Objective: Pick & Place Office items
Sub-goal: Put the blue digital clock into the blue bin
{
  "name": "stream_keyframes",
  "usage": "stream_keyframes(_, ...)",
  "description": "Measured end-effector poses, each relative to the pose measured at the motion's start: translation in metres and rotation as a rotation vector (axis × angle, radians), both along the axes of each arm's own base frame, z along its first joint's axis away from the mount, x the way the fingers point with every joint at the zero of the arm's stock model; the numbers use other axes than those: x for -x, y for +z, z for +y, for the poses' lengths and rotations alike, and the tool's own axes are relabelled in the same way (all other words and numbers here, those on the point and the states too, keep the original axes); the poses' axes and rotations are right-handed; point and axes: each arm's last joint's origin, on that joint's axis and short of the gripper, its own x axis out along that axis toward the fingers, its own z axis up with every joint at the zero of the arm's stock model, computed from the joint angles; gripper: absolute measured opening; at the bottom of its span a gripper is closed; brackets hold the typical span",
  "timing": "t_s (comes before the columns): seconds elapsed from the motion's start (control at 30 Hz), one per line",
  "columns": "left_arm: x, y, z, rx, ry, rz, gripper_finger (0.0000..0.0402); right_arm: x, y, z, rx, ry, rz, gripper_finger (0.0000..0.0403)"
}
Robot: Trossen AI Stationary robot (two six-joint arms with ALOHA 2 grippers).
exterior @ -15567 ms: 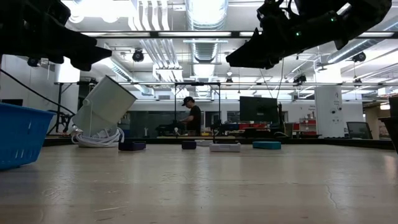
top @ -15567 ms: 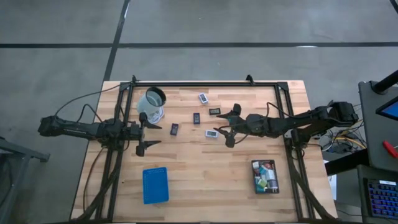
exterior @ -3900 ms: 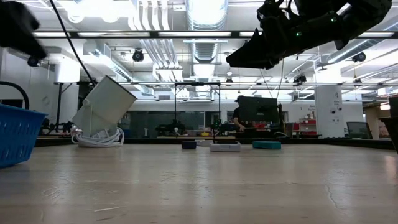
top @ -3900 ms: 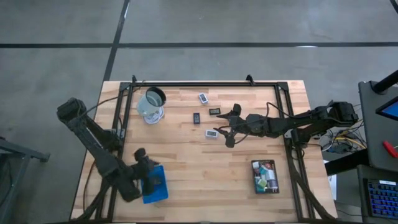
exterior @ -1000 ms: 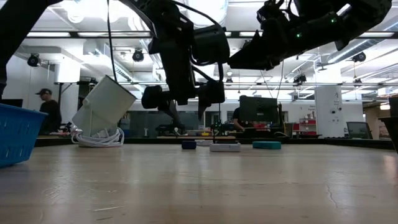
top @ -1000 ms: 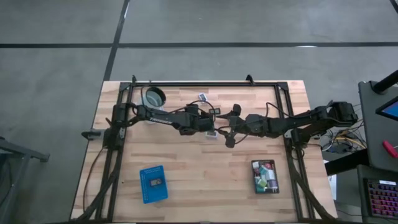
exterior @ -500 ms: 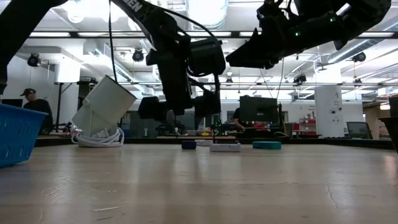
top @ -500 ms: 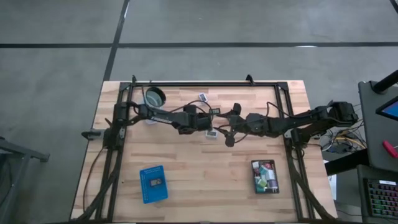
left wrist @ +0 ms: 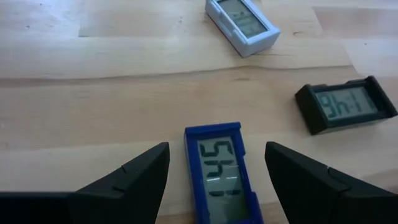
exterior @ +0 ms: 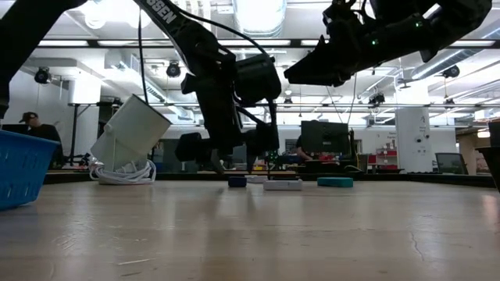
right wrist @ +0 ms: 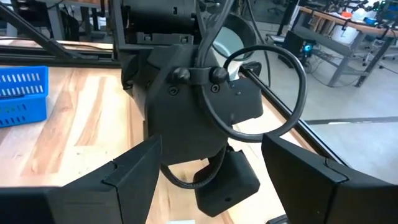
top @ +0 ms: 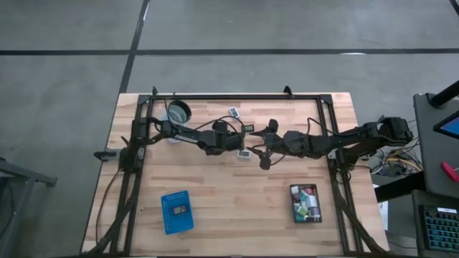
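Observation:
My left gripper (top: 231,139) is open and hangs low over a small blue-framed display piece (left wrist: 217,171) lying flat on the wood. Its fingers stand on either side of the piece without touching it. In the high view the gripper hides that piece. A white display piece (left wrist: 242,25) and a black one (left wrist: 345,107) lie farther on. Another white piece (top: 245,153) lies between the two grippers. My right gripper (top: 267,145) is open and hovers just right of the left one, well above the table (exterior: 312,74).
A blue tray (top: 177,211) near the table's front left holds one dark piece. A black tray (top: 306,203) at the front right holds several coloured blocks. A clear cup (top: 178,113) lies tipped at the far left. People move in the room behind.
My left gripper has come down toward the blue-framed piece and shifted toward the table's middle, staying open. My right arm has kept still.

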Motion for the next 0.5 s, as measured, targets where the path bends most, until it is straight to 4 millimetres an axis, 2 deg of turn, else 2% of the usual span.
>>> stream_keyframes(0.13, 0.000, 0.000, 0.000, 0.010, -0.011, 0.003, 0.0271, 0.000, 0.000, 0.000, 0.000, 0.000, 0.001, 0.0274)
stream_keyframes(0.37, -0.002, -0.016, 0.002, 0.023, -0.014, 0.024, 0.0271, 0.000, 0.000, 0.000, 0.000, 0.000, 0.001, 0.0274)
stream_keyframes(0.5, -0.003, -0.017, 0.002, 0.020, -0.014, 0.022, 0.0271, 0.000, 0.000, 0.000, 0.000, 0.000, 0.001, 0.0274)
